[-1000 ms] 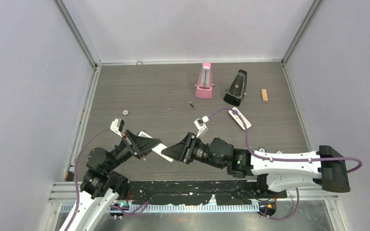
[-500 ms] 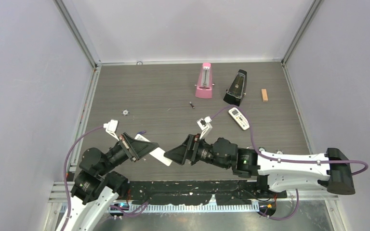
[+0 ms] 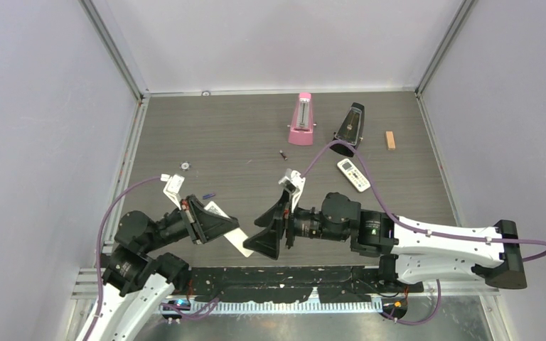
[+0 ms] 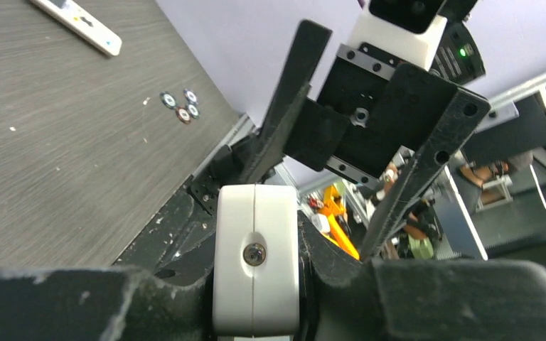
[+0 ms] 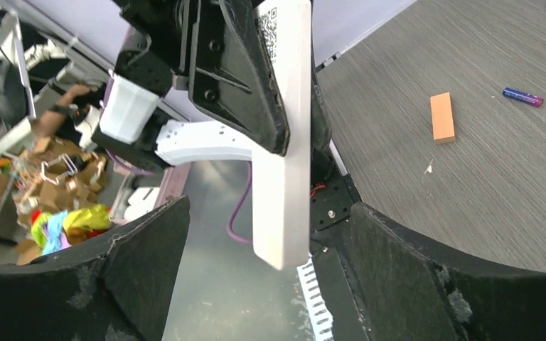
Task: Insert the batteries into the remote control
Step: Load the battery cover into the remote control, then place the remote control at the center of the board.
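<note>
My left gripper point(image 3: 217, 222) is shut on the slim white remote control point(image 3: 237, 239) and holds it off the table near the front edge. In the left wrist view the remote control's point(image 4: 254, 277) end, with a small screw, sits pinched between the jaws of the left gripper point(image 4: 256, 298). My right gripper point(image 3: 257, 234) faces it, open wide. The remote control point(image 5: 283, 177) hangs between the spread jaws of the right gripper point(image 5: 270, 284) without touching either. A bluish-purple battery point(image 3: 208, 196) point(image 5: 522, 96) lies on the table beside the left arm. A dark battery point(image 3: 283, 154) lies mid-table.
A pink metronome point(image 3: 300, 121) and a black metronome point(image 3: 348, 128) stand at the back. An orange block point(image 3: 390, 140) and a broader white remote point(image 3: 353, 175) lie at the right. A small round chip point(image 3: 183, 165) lies at the left. Another orange block point(image 5: 441, 117) lies near the purple battery.
The right gripper's jaws have opened wide around the remote's free end, and its wrist has turned and risen a little. The left gripper keeps its hold and has shifted slightly.
</note>
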`<state>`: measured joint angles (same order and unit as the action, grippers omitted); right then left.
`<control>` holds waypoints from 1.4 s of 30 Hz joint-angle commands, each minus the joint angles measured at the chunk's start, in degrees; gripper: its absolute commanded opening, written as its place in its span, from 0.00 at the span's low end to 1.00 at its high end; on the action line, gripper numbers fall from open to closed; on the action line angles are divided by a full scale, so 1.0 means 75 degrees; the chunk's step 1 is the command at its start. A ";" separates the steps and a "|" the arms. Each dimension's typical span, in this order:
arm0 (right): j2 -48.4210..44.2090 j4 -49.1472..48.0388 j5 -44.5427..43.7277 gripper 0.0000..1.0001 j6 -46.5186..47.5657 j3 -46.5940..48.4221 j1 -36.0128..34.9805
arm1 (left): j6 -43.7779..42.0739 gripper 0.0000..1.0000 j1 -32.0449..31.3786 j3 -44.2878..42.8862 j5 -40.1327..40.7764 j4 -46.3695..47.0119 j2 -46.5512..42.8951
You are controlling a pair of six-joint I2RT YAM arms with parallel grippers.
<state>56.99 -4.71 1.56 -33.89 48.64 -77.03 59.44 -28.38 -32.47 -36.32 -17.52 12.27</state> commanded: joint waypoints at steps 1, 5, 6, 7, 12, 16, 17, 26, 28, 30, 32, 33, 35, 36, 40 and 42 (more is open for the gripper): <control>0.0277 0.0383 0.0679 0.87 0.1241 0.0557 0.0007 | -0.0345 0.00 -0.0007 -0.0141 -0.1359 0.1210 0.0255; 0.0638 0.0570 0.0958 0.84 0.1511 0.0909 0.0004 | -0.0230 0.00 -0.0013 0.0027 -0.1658 0.1652 0.0321; 0.0756 0.0576 0.1002 0.82 0.1521 0.0944 0.0002 | -0.0181 0.00 -0.0013 0.0072 -0.1718 0.1806 0.0310; 0.0815 0.0577 0.1114 0.82 0.1528 0.1000 0.0004 | -0.0144 0.00 -0.0013 0.0103 -0.1767 0.1922 0.0309; 0.1109 0.0422 0.1239 0.76 0.1448 0.1014 0.0006 | -0.0156 0.00 -0.0007 0.0162 -0.2007 0.2141 0.0320; 0.1249 0.0307 0.1285 0.63 0.1344 0.1028 0.0006 | -0.0191 0.00 -0.0013 0.0196 -0.2179 0.2233 0.0310; 0.1284 0.0292 0.1294 0.58 0.1320 0.1044 0.0006 | -0.0197 0.00 -0.0013 0.0200 -0.2219 0.2251 0.0311; 0.1353 0.0118 0.1274 0.20 0.0969 0.0946 0.0023 | -0.0254 0.33 -0.0013 0.0293 -0.2127 0.2082 0.0338; 0.1304 0.0119 0.1109 0.14 0.0884 0.0887 0.0048 | -0.0352 0.57 -0.0013 0.0281 -0.2024 0.1869 0.0313; 0.1232 0.0144 0.0892 0.11 0.0768 0.0801 0.0077 | -0.0567 0.81 -0.0011 0.0221 -0.1761 0.1451 0.0255; 0.1119 0.0254 0.0626 0.08 0.0654 0.0708 0.0139 | -0.1086 0.98 -0.0013 0.0000 -0.1242 0.0577 0.0180; 0.1020 0.0368 0.0390 0.07 0.0570 0.0668 0.0160 | -0.1264 0.99 -0.0013 -0.0126 -0.1023 0.0200 0.0139; 0.0806 0.0513 0.0077 0.05 0.0367 0.0480 0.0259 | -0.1788 1.00 -0.0011 -0.0405 -0.0362 -0.0636 0.0025; 0.0649 0.0541 -0.0007 0.05 0.0281 0.0298 0.0377 | -0.1973 1.00 -0.0013 -0.0556 0.0080 -0.1088 -0.0039; 0.0111 0.1595 -0.0964 0.05 -0.0251 -0.0237 0.0975 | -0.2533 1.00 -0.0013 -0.1160 0.2493 -0.3067 -0.0051; -0.0108 0.2469 -0.1734 0.05 -0.0441 -0.0355 0.1372 | -0.2610 1.00 -0.0011 -0.1298 0.3190 -0.3560 -0.0034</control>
<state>60.53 4.43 0.71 -32.77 47.44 -71.29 44.93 -28.40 -38.72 -28.64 -31.05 12.29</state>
